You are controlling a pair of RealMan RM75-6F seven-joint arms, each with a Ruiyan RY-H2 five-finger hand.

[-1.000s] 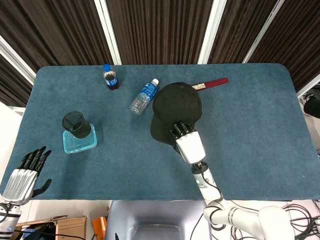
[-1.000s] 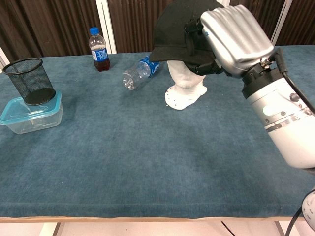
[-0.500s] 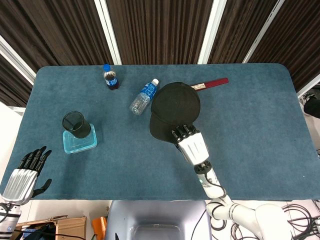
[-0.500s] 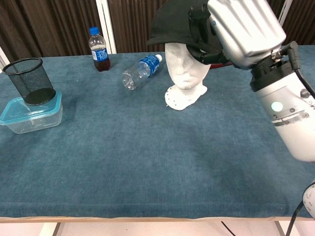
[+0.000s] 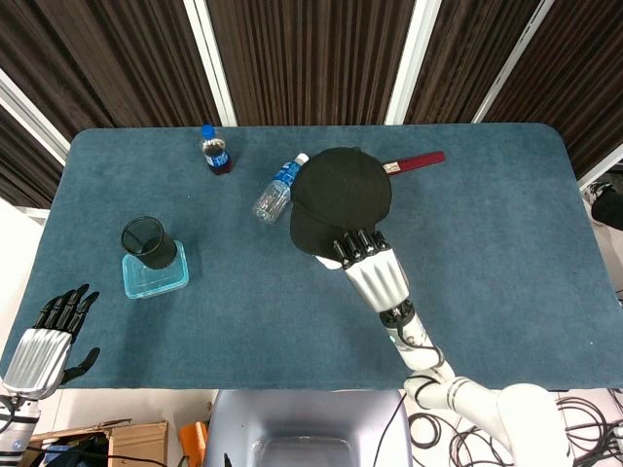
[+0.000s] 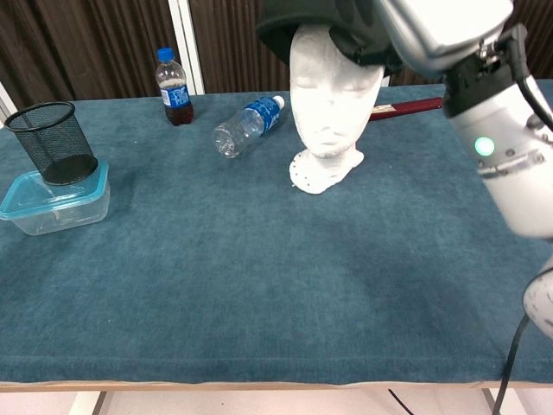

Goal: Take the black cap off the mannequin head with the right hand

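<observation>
Just right of centre in the head view, the right hand (image 5: 368,269) grips the black cap (image 5: 340,197) by its near edge, and in the chest view, at the top of the frame, the cap sits over only the crown of the white mannequin head (image 6: 328,95), whose face is bare. The mannequin head stands upright on the blue tabletop (image 6: 259,285), with a clear bottle (image 6: 247,126) lying on its side just to its left. At the lower left corner of the head view the left hand (image 5: 44,343) hangs off the tabletop's edge, fingers apart and holding nothing.
</observation>
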